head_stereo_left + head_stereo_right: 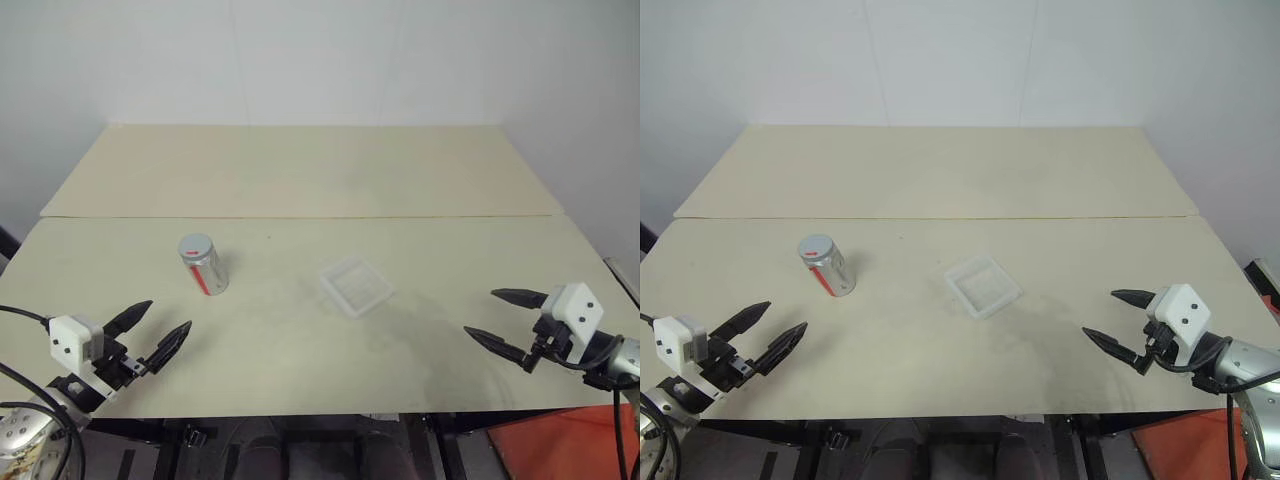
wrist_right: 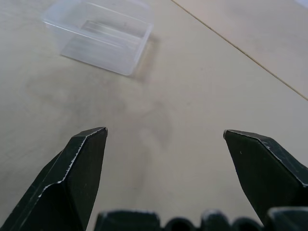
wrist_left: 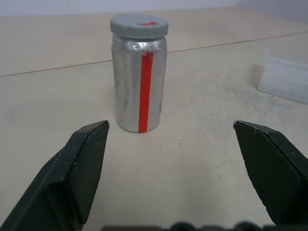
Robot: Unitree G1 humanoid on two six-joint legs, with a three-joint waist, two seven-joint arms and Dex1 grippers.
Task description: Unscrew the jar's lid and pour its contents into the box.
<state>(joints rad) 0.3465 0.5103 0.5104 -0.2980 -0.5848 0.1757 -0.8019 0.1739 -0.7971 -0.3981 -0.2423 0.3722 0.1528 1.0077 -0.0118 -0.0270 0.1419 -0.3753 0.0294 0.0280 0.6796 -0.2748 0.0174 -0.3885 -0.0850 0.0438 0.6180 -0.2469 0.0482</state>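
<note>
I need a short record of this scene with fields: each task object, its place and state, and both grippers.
jar: upright on the table, toward the robot's left, untouched
lid: grey with a red mark, on the jar
box: clear, on the table near the middle, to the right of the jar, apart from it; looks empty
left gripper: fingers open, holding nothing, pointed toward the jar
right gripper: fingers open, holding nothing, box ahead of it
task progress: not yet begun

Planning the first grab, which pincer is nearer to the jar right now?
Left. The left pincer sits open just short of the jar, apart from it; the right pincer is across the table, beyond the box.
</note>
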